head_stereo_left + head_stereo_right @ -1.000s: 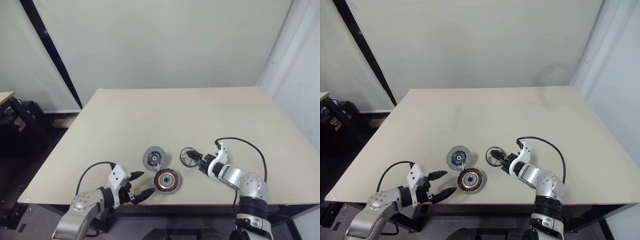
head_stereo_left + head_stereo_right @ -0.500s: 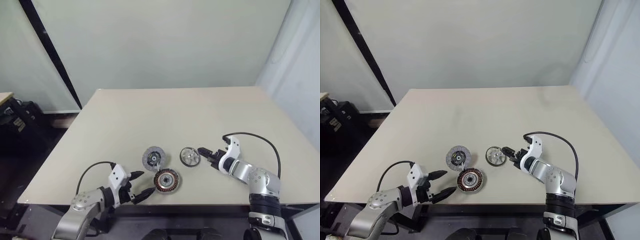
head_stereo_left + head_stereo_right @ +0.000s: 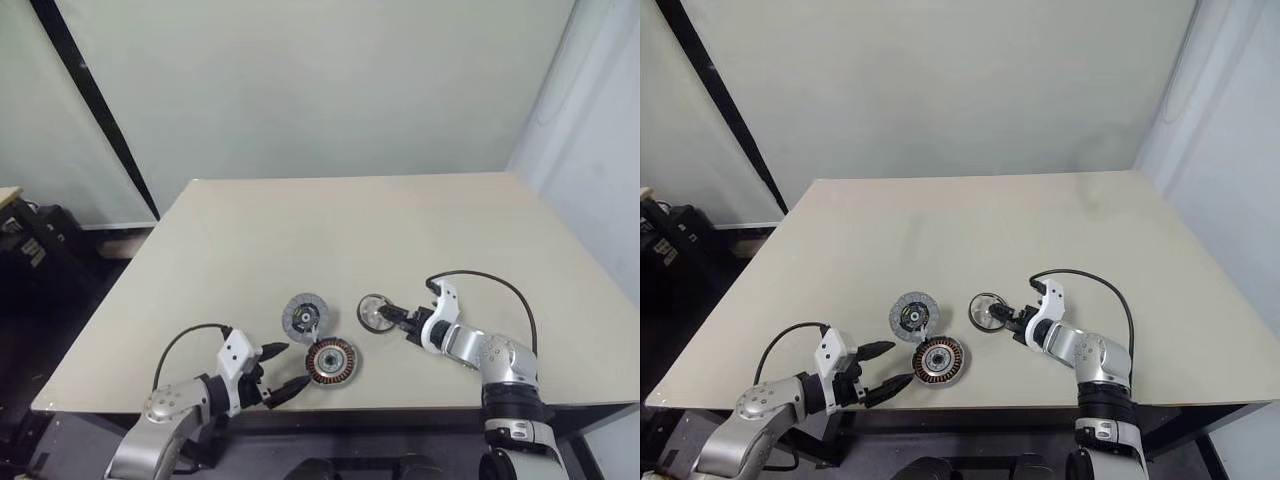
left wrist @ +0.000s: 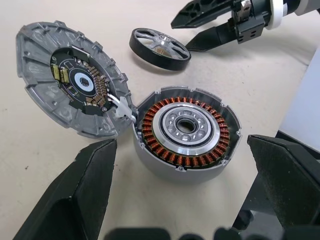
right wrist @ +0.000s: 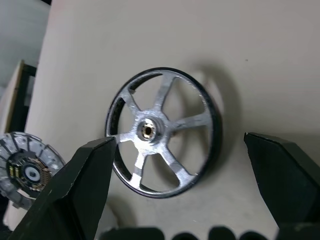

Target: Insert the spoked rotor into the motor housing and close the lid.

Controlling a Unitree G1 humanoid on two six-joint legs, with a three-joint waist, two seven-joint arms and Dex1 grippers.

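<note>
Facing the spoked rotor [image 5: 162, 132] head-on with my right gripper [image 3: 400, 320]: jaws spread wide, empty, rotor flat on the table [image 3: 420, 230] just off the fingertips. Motor housing [image 3: 332, 360] lies beyond it toward my left gripper [image 3: 283, 370], also spread and empty, lid [image 3: 305, 316] hinged open. Right arm's nearer, its pick.

**Soft, even room light; wrist close-ups partly out of focus**

The light is bright and diffuse from overhead, washing the table [image 3: 400, 230] evenly with no hard glare. Shadows are short and faint. The room to the left falls off into darkness. Close up, the motor housing [image 4: 186, 131] is crisp, its copper windings glinting, while the near black fingers [image 4: 75, 200] blur. The spoked rotor [image 5: 164, 131] gleams softly and casts a pale shadow beside it; it looks slightly soft.
</note>
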